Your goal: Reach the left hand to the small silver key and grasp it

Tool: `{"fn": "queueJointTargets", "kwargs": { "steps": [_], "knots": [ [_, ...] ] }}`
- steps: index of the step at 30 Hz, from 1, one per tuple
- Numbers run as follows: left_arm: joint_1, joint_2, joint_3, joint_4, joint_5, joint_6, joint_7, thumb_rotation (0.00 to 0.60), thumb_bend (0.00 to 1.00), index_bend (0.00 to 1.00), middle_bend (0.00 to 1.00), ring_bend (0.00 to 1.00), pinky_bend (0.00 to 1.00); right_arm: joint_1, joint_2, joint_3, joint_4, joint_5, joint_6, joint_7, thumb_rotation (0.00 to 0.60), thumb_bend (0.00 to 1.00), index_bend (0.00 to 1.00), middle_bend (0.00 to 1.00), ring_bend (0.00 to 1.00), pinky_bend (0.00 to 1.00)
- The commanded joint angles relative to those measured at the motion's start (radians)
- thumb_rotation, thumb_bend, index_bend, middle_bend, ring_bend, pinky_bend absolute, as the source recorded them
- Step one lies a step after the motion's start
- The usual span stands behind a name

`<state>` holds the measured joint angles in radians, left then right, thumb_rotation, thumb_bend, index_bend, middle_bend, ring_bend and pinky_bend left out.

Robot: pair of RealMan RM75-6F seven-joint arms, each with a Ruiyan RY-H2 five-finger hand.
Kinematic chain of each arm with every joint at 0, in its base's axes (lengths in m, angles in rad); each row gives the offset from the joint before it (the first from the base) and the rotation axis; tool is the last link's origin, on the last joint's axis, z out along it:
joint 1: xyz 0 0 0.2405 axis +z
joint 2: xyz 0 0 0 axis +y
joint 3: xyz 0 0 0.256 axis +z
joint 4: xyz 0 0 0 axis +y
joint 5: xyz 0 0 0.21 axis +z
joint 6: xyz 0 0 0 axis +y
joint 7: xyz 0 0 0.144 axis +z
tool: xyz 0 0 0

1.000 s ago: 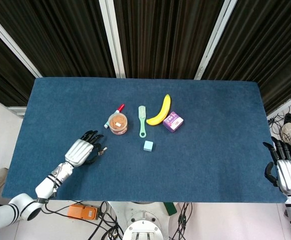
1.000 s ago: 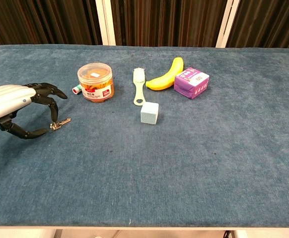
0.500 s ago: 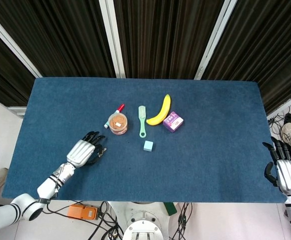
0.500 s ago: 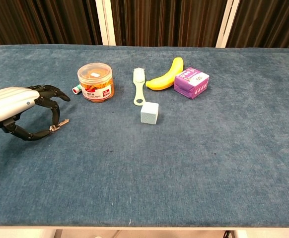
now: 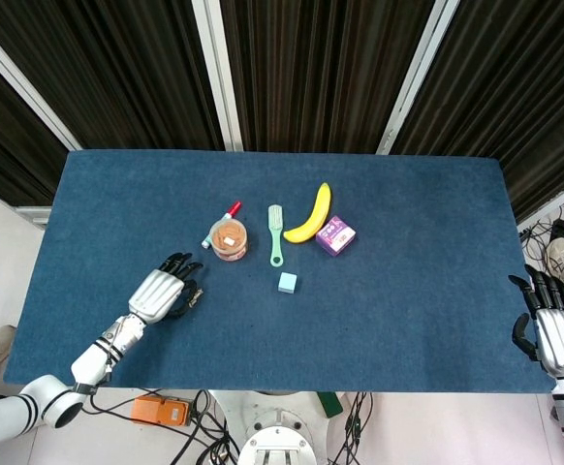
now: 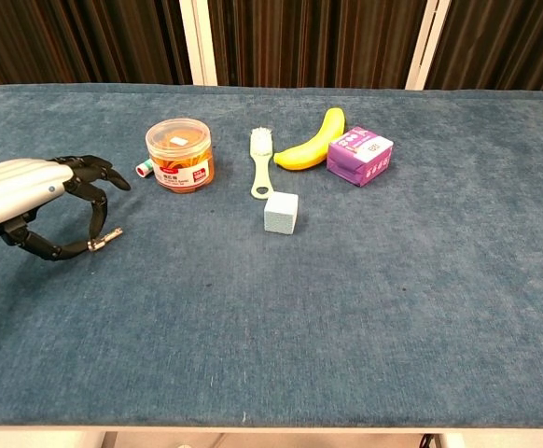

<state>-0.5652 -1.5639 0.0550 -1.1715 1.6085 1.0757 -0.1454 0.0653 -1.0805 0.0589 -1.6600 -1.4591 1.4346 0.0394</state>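
Key (image 6: 106, 237) left of cube (image 6: 280, 212)

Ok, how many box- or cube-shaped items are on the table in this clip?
2. A purple box sits right of the banana, nearly touching its lower end. A pale blue cube lies just nearer the robot than the green brush. None seem hidden.

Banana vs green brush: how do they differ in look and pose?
The banana is yellow, thick and curved; the green brush is pale green, thin and straight. The banana lies on a diagonal, its near end pointing toward the brush; the brush runs nearly straight away from the robot, bristles at the far end. The banana lies right beside the purple box; the brush stands clear of its neighbours. Both lie flat on the blue table, untouched by either hand.
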Motion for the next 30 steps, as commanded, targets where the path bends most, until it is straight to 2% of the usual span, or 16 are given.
{"fn": "queueJointTargets", "kwargs": {
  "steps": [1,9,18,23,30],
  "knots": [
    [-0.001,0.004,0.0,-0.01,-0.004,-0.002,0.008,0.6,0.39,0.58,0.17,0.0,0.07,0.0,0.0,0.0,0.0,0.0,0.0,0.001,0.6,1.0,0.21,0.07,0.05,0.0],
    [-0.002,0.017,-0.008,-0.041,-0.02,-0.008,0.028,0.6,0.49,0.6,0.17,0.0,0.07,0.0,0.001,-0.001,0.0,-0.001,-0.001,0.005,0.6,1.0,0.21,0.07,0.05,0.0],
    [-0.009,0.059,-0.034,-0.125,-0.042,-0.004,0.066,0.6,0.57,0.63,0.19,0.0,0.07,0.0,0.002,0.0,0.0,0.001,-0.001,0.009,0.6,1.0,0.21,0.07,0.05,0.0],
    [-0.027,0.121,-0.059,-0.224,-0.04,0.003,0.148,0.6,0.57,0.63,0.19,0.0,0.07,0.0,0.003,0.001,-0.001,0.004,-0.001,0.013,0.6,1.0,0.21,0.07,0.05,0.0],
    [-0.065,0.262,-0.135,-0.43,-0.08,-0.002,0.295,0.6,0.57,0.64,0.2,0.0,0.08,-0.001,0.004,0.002,-0.002,0.003,0.001,0.016,0.6,1.0,0.21,0.07,0.05,0.0]
  ]
}}
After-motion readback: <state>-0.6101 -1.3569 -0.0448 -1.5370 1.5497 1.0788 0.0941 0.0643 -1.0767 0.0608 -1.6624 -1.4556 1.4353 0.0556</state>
